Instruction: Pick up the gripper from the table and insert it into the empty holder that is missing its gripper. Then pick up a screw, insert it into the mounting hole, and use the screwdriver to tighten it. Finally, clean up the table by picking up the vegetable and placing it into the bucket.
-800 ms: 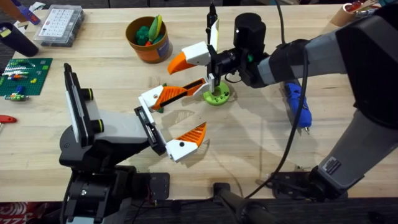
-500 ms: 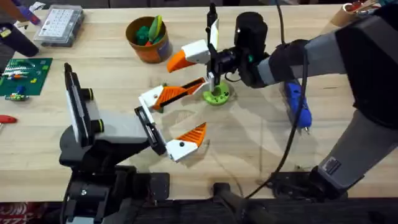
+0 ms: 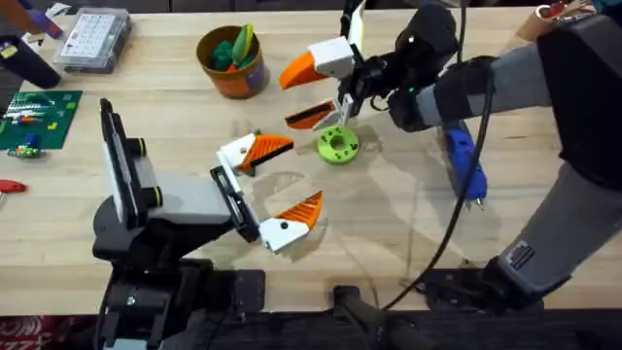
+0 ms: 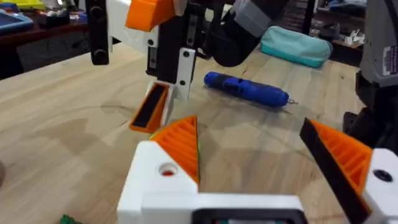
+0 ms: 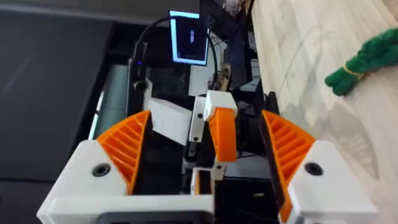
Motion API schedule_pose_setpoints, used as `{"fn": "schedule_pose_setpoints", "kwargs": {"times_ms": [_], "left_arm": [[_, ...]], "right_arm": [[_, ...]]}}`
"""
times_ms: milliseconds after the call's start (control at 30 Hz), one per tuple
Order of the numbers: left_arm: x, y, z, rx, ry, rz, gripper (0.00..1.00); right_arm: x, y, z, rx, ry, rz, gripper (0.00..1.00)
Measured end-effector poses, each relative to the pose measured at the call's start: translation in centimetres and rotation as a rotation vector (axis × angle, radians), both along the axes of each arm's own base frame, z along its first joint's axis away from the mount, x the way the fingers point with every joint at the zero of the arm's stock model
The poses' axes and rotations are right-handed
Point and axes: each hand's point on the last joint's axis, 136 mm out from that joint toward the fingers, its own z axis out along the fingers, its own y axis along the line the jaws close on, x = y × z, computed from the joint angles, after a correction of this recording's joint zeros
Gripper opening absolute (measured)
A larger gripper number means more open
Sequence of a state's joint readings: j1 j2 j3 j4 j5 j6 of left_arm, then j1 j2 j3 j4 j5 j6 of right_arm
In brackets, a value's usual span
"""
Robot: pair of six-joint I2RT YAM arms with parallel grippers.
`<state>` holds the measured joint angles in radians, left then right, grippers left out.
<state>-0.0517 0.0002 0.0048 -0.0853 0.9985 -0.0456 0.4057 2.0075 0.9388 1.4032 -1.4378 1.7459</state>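
Observation:
A finger of my right gripper [image 3: 313,116], a white piece with an orange and black pad, hangs in the air just behind the lime-green disc [image 3: 337,146]. My right gripper [image 3: 327,56] is open and empty. In the right wrist view my left gripper's fingers show beyond the two orange pads [image 5: 219,127]. The left wrist view shows my right gripper's fingers. My left gripper [image 3: 277,185] stands open over the table's middle, holding nothing. The blue screwdriver [image 3: 464,165] lies at the right. The orange bucket [image 3: 233,73] stands at the back and holds green pieces. A green vegetable [image 5: 367,59] lies on the wood. I cannot make out the holder or a screw.
A clear parts box [image 3: 92,39] and a green baseplate [image 3: 34,119] with small bricks sit at the far left. A teal pouch [image 4: 295,46] lies beyond the screwdriver. The right arm's cable [image 3: 455,224] trails across the right side.
My right gripper has moved up and back to the right. The left arm has not moved.

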Motion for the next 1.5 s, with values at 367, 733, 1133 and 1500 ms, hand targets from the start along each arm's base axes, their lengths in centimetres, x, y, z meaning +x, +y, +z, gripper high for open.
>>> {"fn": "schedule_pose_setpoints", "kwargs": {"times_ms": [367, 733, 1133, 1500], "left_arm": [[0.0, 0.0, 0.0, 0.0, 0.0, 0.0, 0.993], [-0.1, 0.0, -0.1, 0.0, 0.005, -0.003, 0.993], [-0.1, 0.0, -0.1, 0.0, 0.005, -0.004, 0.993], [-0.1, 0.0, -0.1, 0.0, 0.005, -0.004, 0.993]], "right_arm": [[-3.3, -1.4, -5.3, -0.09, 0.232, -0.041, 0.972], [-4.2, -1.6, -1.6, -0.019, 0.045, -0.039, 0.972], [-5.3, -0.6, -1.2, 0.007, -0.03, -0.012, 0.972], [-5.4, 0.3, -1.1, 0.014, -0.035, -0.03, 0.925]]}}
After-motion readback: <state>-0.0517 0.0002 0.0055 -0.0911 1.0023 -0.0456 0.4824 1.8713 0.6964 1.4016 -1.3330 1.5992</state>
